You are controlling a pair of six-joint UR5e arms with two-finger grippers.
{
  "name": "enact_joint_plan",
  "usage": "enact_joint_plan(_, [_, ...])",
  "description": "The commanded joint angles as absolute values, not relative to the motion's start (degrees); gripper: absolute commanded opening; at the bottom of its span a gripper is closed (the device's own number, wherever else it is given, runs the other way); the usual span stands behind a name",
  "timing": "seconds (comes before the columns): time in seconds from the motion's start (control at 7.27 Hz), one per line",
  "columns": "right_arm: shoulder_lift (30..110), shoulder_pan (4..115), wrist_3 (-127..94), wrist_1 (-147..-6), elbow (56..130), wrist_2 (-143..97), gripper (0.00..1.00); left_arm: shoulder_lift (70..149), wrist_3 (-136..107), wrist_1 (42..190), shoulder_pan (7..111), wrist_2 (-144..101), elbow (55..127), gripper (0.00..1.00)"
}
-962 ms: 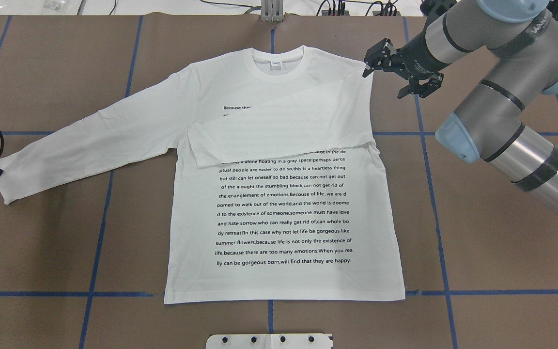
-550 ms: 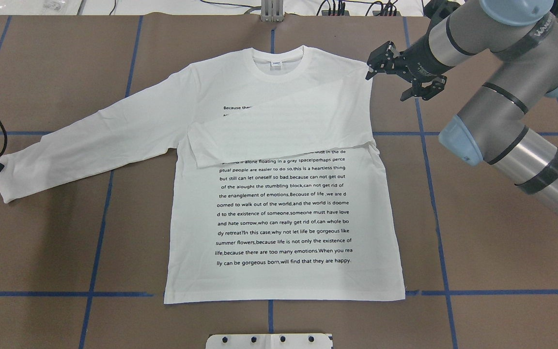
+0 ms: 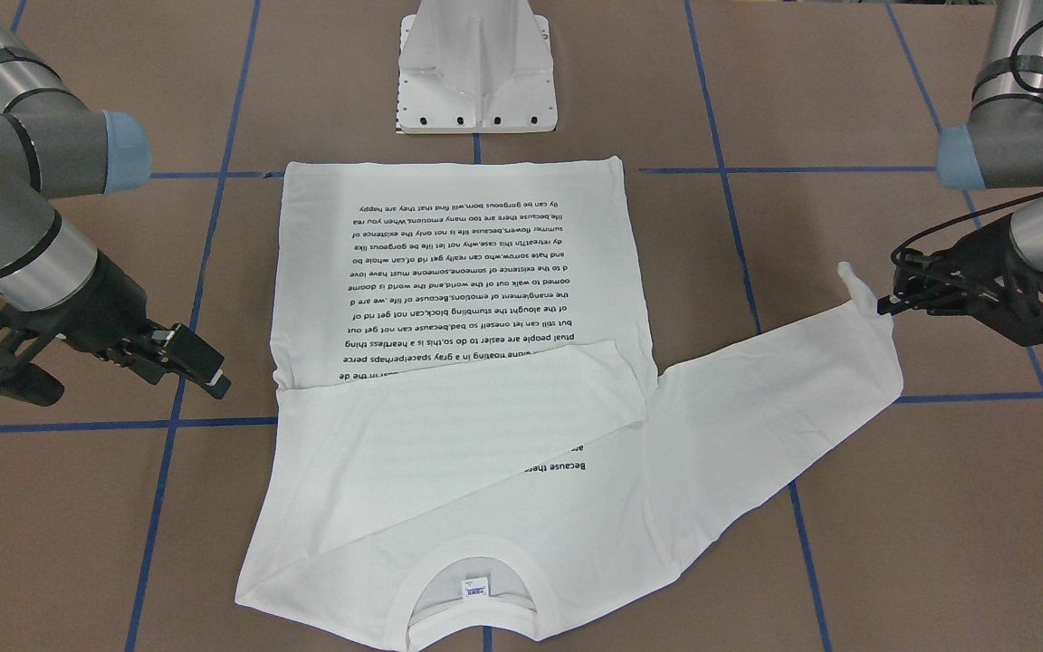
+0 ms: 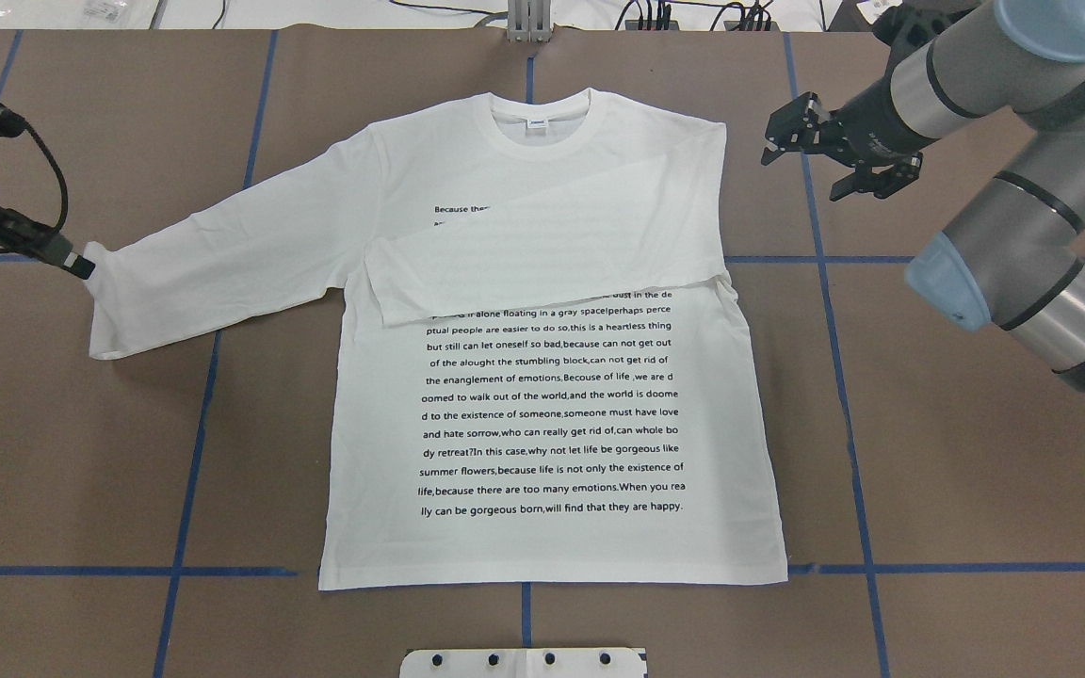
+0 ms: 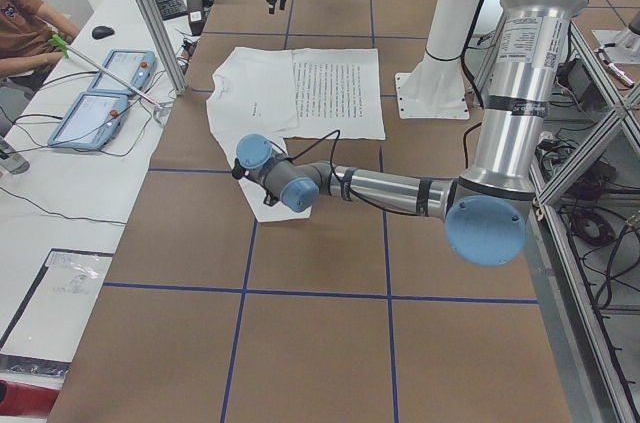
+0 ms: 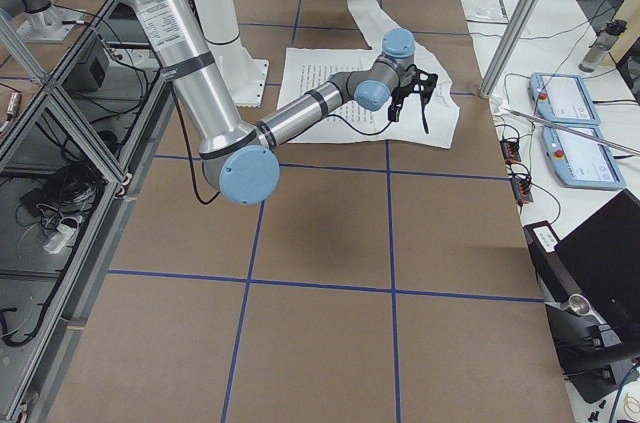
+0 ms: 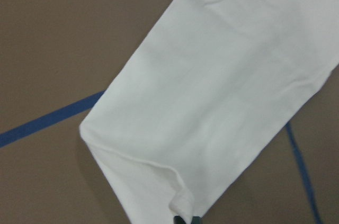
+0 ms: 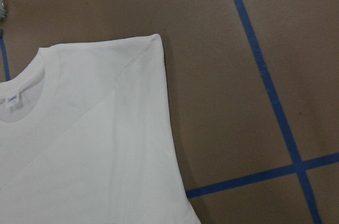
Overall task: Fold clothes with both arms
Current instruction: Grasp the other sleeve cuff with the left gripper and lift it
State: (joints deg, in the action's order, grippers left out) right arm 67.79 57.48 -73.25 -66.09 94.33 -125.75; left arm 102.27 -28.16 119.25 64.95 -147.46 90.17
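The white long-sleeved T-shirt lies flat with its black text up and its collar at the far side. One sleeve is folded across the chest. The other sleeve stretches out to the left. My left gripper is shut on that sleeve's cuff and holds it a little above the table; this shows in the front view and the left wrist view. My right gripper is open and empty, off the shirt beside its shoulder. It also shows in the front view.
The brown table carries a grid of blue tape lines. The white pedestal base stands at the near edge by the shirt's hem. A side table with tablets and a person runs along the far edge.
My left gripper has lifted the sleeve cuff and carried it away from me and inward toward the shirt. My right gripper has drawn back to the right, away from the shoulder.
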Motion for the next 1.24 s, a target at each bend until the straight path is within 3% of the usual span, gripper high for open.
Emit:
enact_joint_plan(0.0, [75.3,63.0,-60.7,-66.0,95.9,-128.6,0.99,112.8,-45.5,120.0,59.8,-147.0,92.5,0.0])
enact_joint_plan(0.28, [80.3,66.3,-50.6,-65.8,95.7,-129.2,0.99,126.2,-62.1,120.7,52.4,-139.0,91.1,0.0])
enact_joint_plan(0.41, [80.9,66.8,-50.5,-65.8,95.8,-129.3,0.99,128.8,-66.1,125.1,49.6,-133.6,90.1,0.0])
enact_joint_plan(0.55, [81.8,66.9,-50.3,-65.5,95.5,-129.3,0.99,132.5,-72.7,131.2,45.8,-126.4,86.3,0.0])
enact_joint_plan(0.83, [82.4,67.3,-50.2,-65.4,95.8,-129.3,0.99,147.2,-78.0,135.0,36.6,-111.5,70.3,0.0])
enact_joint_plan(1.1, [83.2,68.0,-50.2,-65.3,96.1,-130.6,0.99,150.9,-79.5,140.6,31.6,-105.2,63.5,0.0])
